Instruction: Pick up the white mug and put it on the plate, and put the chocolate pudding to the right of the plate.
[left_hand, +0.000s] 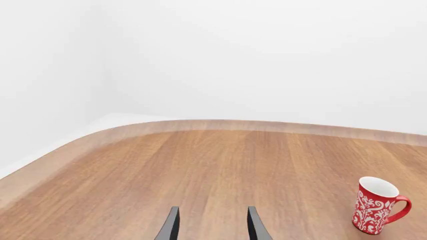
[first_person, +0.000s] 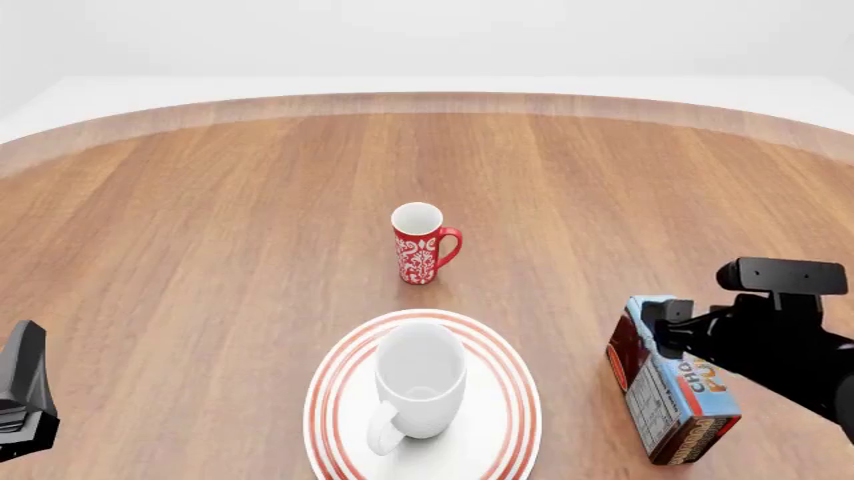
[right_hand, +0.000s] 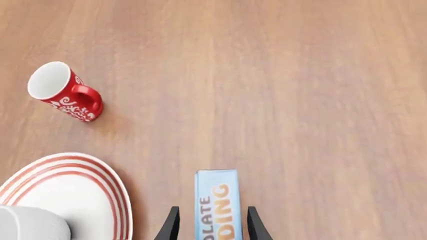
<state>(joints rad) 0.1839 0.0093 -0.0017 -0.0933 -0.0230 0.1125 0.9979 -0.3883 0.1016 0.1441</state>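
Chocolate pudding (first_person: 671, 398): between the right tool's (right_hand: 209, 226) fingers, right of the plate (first_person: 514, 405), long axis running away from us.
Left tool (left_hand: 210, 225): spread, empty.

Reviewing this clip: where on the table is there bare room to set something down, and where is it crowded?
Bare wood spans the far side behind the red mug, and the left side between the plate and the left gripper. It is crowded near the front: the white mug fills the plate, and the chocolate pudding, between the right gripper fingers, stands just right of it.
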